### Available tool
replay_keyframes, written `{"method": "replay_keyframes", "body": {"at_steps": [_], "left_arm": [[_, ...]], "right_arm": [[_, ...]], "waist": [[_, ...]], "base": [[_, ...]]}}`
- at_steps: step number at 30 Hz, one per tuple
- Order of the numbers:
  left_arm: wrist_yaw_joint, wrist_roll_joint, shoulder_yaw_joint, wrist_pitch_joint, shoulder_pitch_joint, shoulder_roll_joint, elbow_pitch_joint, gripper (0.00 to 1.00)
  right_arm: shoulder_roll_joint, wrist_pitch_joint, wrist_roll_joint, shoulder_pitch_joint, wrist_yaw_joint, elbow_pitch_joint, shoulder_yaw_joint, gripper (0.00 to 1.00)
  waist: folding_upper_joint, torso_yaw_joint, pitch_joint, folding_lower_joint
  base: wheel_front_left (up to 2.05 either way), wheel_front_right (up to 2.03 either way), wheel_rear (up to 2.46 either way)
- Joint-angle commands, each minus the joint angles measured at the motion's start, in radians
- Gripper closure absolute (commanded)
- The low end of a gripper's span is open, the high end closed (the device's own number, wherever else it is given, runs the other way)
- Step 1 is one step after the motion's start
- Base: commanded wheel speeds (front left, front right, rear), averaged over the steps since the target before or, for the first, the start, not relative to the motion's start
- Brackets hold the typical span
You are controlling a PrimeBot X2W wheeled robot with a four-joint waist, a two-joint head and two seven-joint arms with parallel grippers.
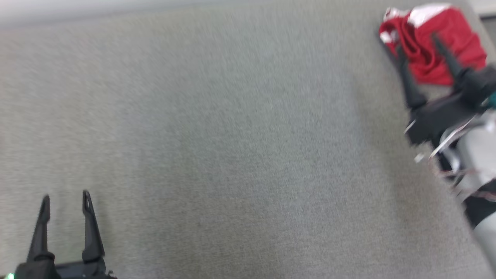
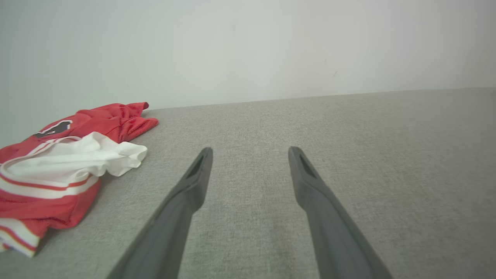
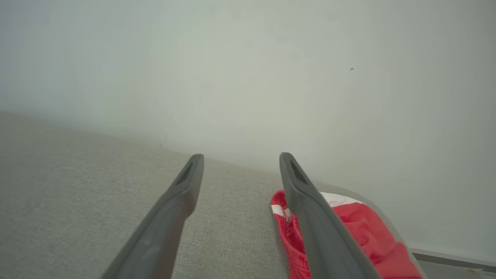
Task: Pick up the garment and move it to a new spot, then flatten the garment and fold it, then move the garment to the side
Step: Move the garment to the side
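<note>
The garment [image 1: 461, 38] is a crumpled red piece with white trim, lying at the far right corner of the grey fabric surface [image 1: 232, 135]. My right gripper [image 1: 416, 40] stands open, its two fingers reaching over the garment's near side, with nothing between them. In the right wrist view the garment [image 3: 368, 236] lies under and to the right of the right finger, and the gripper [image 3: 240, 157] points at the wall. My left gripper [image 1: 66, 195] is open and empty at the lower left. Its wrist view shows the open gripper [image 2: 250, 149] above bare fabric.
A red and white striped cloth [image 2: 58, 170] with a dark logo lies at the left of the left wrist view; whether it is the same garment I cannot tell. A pale wall [image 3: 248, 77] rises behind the surface. The surface's right edge [image 1: 474, 17] runs close to the garment.
</note>
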Motion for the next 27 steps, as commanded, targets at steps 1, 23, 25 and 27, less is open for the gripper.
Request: {"method": "replay_keyframes", "body": {"at_steps": [1, 23, 25, 27], "left_arm": [[-0.005, -0.007, 0.004, -0.003, 0.026, -0.008, 0.01, 0.0], [-0.036, 0.006, -0.027, -0.003, 0.097, -0.032, 0.098, 0.0], [-0.039, 0.007, -0.029, -0.003, 0.099, -0.032, 0.102, 0.0], [-0.041, 0.009, -0.03, -0.003, 0.101, -0.033, 0.106, 0.0]], "right_arm": [[0.026, -0.005, -0.008, 0.053, -0.003, -0.018, -0.019, 0.0], [0.294, -0.007, -0.11, 0.674, -0.003, -0.331, -0.322, 0.0], [0.31, -0.007, -0.124, 0.714, -0.003, -0.359, -0.332, 0.0], [0.32, -0.007, -0.143, 0.747, -0.003, -0.38, -0.337, 0.0]], "waist": [[-0.0001, 0.067, -0.148, 0.0001], [-0.0001, 0.137, -0.318, 0.0001], [-0.0001, 0.137, -0.324, 0.0001], [-0.0001, 0.137, -0.33, 0.0001]], "base": [[0.0, 0.0, 0.0], [0.0, 0.0, 0.0], [0.0, 0.0, 0.0], [0.0, 0.0, 0.0]]}}
